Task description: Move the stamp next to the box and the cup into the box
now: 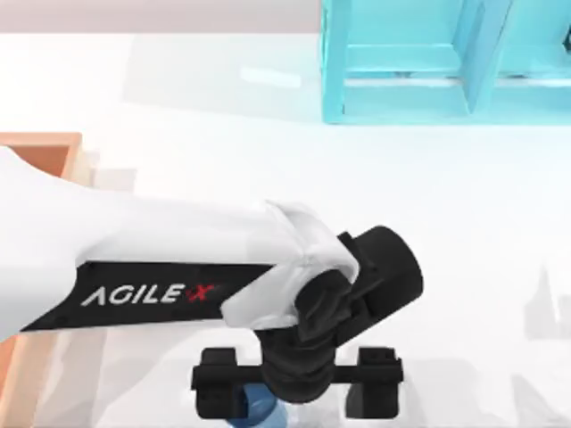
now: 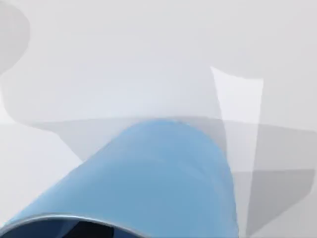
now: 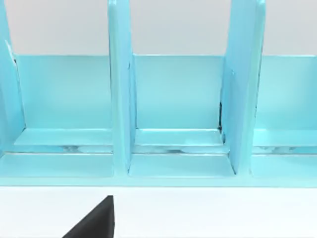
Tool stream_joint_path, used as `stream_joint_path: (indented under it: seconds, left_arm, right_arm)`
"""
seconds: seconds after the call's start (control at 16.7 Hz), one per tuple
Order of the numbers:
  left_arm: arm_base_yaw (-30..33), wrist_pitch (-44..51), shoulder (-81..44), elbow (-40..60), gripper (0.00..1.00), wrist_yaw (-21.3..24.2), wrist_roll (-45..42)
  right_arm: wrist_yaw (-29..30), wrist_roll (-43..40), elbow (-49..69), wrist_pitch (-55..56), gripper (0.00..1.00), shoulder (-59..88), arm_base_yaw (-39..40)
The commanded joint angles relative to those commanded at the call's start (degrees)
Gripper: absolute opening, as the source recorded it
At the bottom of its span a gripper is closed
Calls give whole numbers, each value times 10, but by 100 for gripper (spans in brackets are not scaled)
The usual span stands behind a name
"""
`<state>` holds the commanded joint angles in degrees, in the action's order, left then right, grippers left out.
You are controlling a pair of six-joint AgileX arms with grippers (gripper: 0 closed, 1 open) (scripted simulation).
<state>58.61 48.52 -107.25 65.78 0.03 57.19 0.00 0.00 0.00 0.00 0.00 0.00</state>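
The blue cup [image 1: 260, 407] stands at the table's front edge, and only a small part of it peeks out below my left gripper [image 1: 297, 392]. That gripper hangs directly over it, at the end of the white arm reaching in from the left. From the left wrist, the cup [image 2: 148, 183] is very close, with its rim nearest the camera. A corner of the orange-brown box [image 1: 40, 152] sits at the far left, partly under the arm. The stamp is hidden. A black part of my right gripper [image 3: 94, 223] faces the cyan shelf.
A cyan shelf unit [image 1: 428, 62] stands at the back right; its upright dividers [image 3: 121, 99] are close in the right wrist view. White tabletop stretches to the right of the left gripper and between it and the shelf.
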Motion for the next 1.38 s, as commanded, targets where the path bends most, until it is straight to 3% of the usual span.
stream_joint_path:
  seconds: [0.24,1.02,1.38]
  left_arm:
    - [0,-1,0,-1,100,0,0]
    - [0,-1,0,-1,2,0,0]
    - [0,-1,0,-1,0,0,0]
  right_arm:
    - [0,0,0,0,100,0,0]
    - [0,0,0,0,100,0,0]
    - [0,0,0,0,100,0,0]
